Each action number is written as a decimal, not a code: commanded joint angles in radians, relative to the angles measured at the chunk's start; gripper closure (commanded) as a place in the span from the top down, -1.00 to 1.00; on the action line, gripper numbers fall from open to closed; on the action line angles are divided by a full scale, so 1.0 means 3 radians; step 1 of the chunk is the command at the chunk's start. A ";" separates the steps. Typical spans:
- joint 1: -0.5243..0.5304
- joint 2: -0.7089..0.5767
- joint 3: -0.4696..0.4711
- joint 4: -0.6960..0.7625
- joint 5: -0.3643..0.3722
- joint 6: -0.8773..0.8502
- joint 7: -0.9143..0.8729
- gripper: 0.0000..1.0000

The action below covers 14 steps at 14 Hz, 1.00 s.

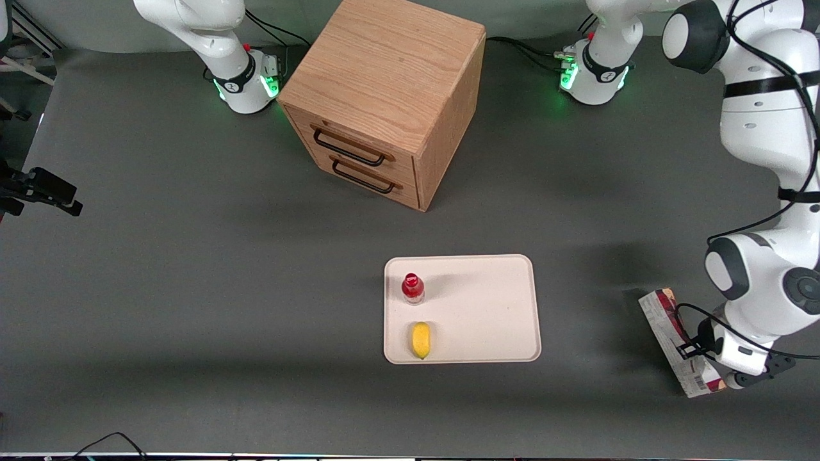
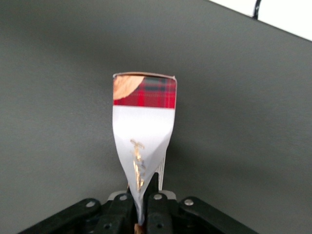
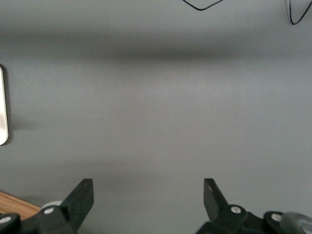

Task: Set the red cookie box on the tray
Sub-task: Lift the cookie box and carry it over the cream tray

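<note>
Tool [image 1: 695, 351]: left arm's, low over the near part of the surface, toward the working arm's end; closed on the red cookie box, fingers [image 2: 157, 202] pinching its edge tight in the wrist view.
Red cookie box [image 1: 672, 336]: held in the tool, long axis running near to far, its near end close to the front camera; whether it touches the surface cannot be told. Plaid print and white patch visible in the wrist view [image 2: 144, 122]. Well apart from the tray, toward the working arm's end.
Surface [image 1: 192, 288]: dark grey, matte.
Tray [image 1: 487, 307]: cream-beige, flat on the surface near its middle, long side across the front view.
Yellow item [image 1: 420, 340]: small, oblong, lying in the tray's near corner on the parked arm's side.
Red-capped bottle [image 1: 412, 287]: upright on the tray, farther from the front camera than the yellow item, just beside the same short rim.
Wooden drawer cabinet [image 1: 384, 96]: farther from the camera than the tray, turned at an angle; two drawers with dark handles, both shut.
</note>
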 commanded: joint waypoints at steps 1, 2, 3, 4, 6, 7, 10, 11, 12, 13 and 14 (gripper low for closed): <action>-0.0030 -0.0315 -0.0005 0.0383 -0.0026 -0.0842 -0.0022 -1.00; -0.0041 -0.0437 -0.0016 0.0486 -0.0011 -0.1154 -0.0033 -1.00; -0.0051 -0.0590 -0.0046 0.0512 0.0004 -0.1400 -0.0033 -1.00; -0.0061 -0.0739 -0.0102 0.0512 0.0010 -0.1575 -0.0038 -1.00; -0.0102 -0.0984 -0.0255 0.0512 0.0040 -0.1882 -0.0043 -1.00; -0.0117 -0.1072 -0.0378 0.0512 0.0076 -0.2030 -0.0104 -1.00; -0.0123 -0.1165 -0.1031 0.0477 0.0417 -0.2226 -0.0695 -1.00; -0.0133 -0.1134 -0.1266 0.0421 0.0566 -0.2221 -0.0915 -1.00; -0.0158 -0.1078 -0.1451 0.0329 0.0729 -0.2140 -0.1125 -1.00; -0.0184 -0.0951 -0.1604 0.0283 0.0867 -0.2008 -0.1294 -1.00; -0.0214 -0.0833 -0.1702 0.0227 0.0960 -0.1849 -0.1483 -1.00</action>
